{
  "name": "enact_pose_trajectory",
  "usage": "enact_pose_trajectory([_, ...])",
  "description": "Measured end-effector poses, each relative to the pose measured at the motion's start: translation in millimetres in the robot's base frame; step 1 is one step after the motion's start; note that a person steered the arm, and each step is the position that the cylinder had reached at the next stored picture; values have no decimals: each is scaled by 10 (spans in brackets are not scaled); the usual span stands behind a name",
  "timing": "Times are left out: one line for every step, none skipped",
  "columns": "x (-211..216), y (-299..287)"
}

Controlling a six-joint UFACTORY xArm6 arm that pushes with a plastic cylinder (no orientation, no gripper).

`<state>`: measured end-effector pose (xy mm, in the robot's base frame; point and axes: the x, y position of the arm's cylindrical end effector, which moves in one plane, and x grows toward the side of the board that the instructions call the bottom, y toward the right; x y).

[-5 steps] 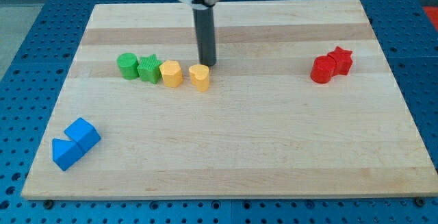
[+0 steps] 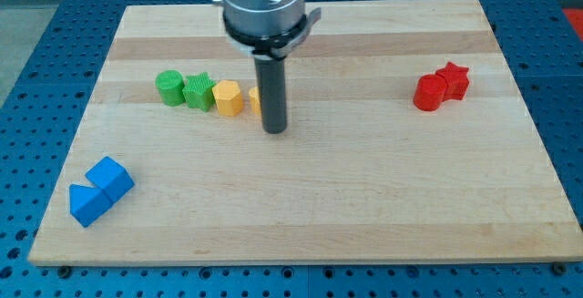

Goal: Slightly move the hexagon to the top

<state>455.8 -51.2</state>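
Yellow hexagon block [image 2: 228, 97] sits on the pale wooden counter [image 2: 364, 198], left of centre and in the upper half of the view, third in a short row. Row, from the view's left: green round block [image 2: 168, 87], green star block [image 2: 198, 90] touching it, then the hexagon just beside the star. To the hexagon's right a second yellow block [image 2: 256, 101] shows only as a sliver, its shape hidden behind the dark rod [image 2: 273, 93]; whether it touches the hexagon cannot be told. Rod hangs from a grey cylindrical mount [image 2: 262, 8] near the view's top. My tip [image 2: 274, 130] rests on the counter just below and to the right of the hidden yellow block, and to the lower right of the hexagon, apart from it. No jaws on this rig, only the rod, so nothing is held. Far right, upper half: red round block [image 2: 427, 92] touching red star block [image 2: 453, 80]. Lower left corner: two blue blocks touching, one cube-like [image 2: 111, 178], one wedge-like [image 2: 86, 204]. Counter lies on a blue perforated base [image 2: 36, 52].
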Motion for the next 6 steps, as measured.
enact_pose_trajectory([4,-415])
enact_pose_trajectory([4,-515])
enact_pose_trajectory([-207,-478])
enact_pose_trajectory([-227,-478])
enact_pose_trajectory([-287,-477])
enact_pose_trajectory([-361,-476])
